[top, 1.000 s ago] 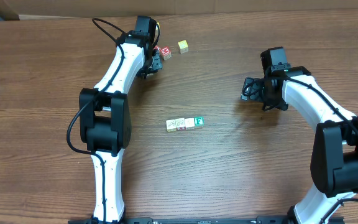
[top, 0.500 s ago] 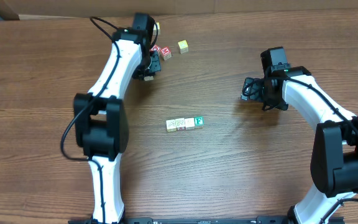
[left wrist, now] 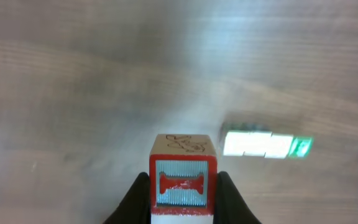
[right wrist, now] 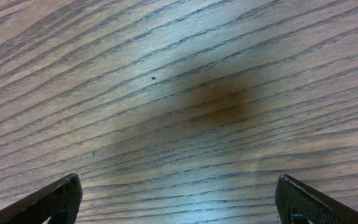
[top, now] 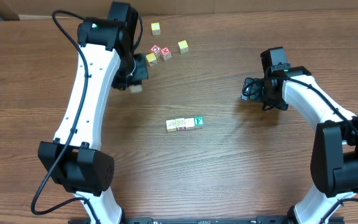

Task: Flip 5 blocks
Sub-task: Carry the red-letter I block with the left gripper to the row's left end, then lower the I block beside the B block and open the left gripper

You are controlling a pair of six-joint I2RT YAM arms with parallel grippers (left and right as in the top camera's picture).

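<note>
Swung off the far cubes [top: 160, 53], the left gripper [left wrist: 183, 200] clamps a block [left wrist: 183, 177], likely bound for the row [top: 184, 124]; the right gripper [right wrist: 179, 202] waits wide open.

looks like a robotics lab bench to me, not anybody's home. two white-and-black jointed machines, the left arm [top: 86, 99] and the right arm [top: 316, 102], rise from the near edge of a wood-grain table [top: 229, 180]. plain tan board [top: 260, 6] backs the far side. the only small things out are tiny wooden letter blocks [top: 184, 124], no household clutter.
</note>
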